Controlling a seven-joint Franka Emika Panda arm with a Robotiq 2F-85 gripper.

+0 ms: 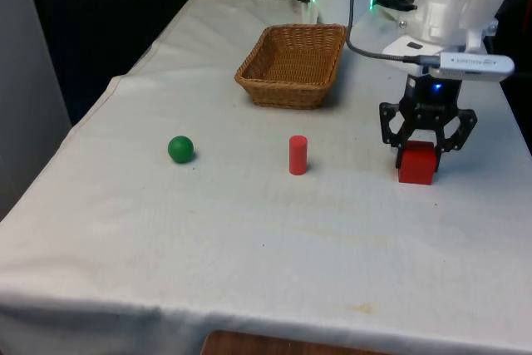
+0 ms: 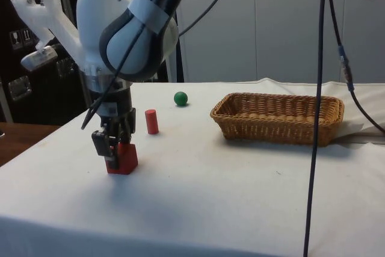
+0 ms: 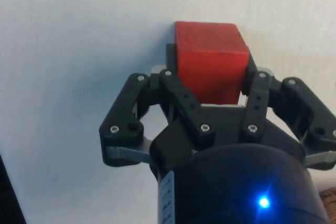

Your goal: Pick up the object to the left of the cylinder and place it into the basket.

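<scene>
The front view looks down the length of the bench (image 1: pixel 249 239) from its near end, set fairly high, so the whole cloth top is seen from the near edge to the far end. The side view sits low at one long edge and looks across the bench (image 2: pixel 240 191), facing pale panels and dark cabinets (image 2: pixel 36 58). The wrist view looks straight down past the tool (image 3: pixel 210 85) onto the cloth from very close. The two fixed views share the basket (image 1: pixel 293 65), the green ball (image 1: pixel 180 149), the red cylinder (image 1: pixel 298 155) and the red block (image 1: pixel 416 164). All three views share that block and the tool.
</scene>
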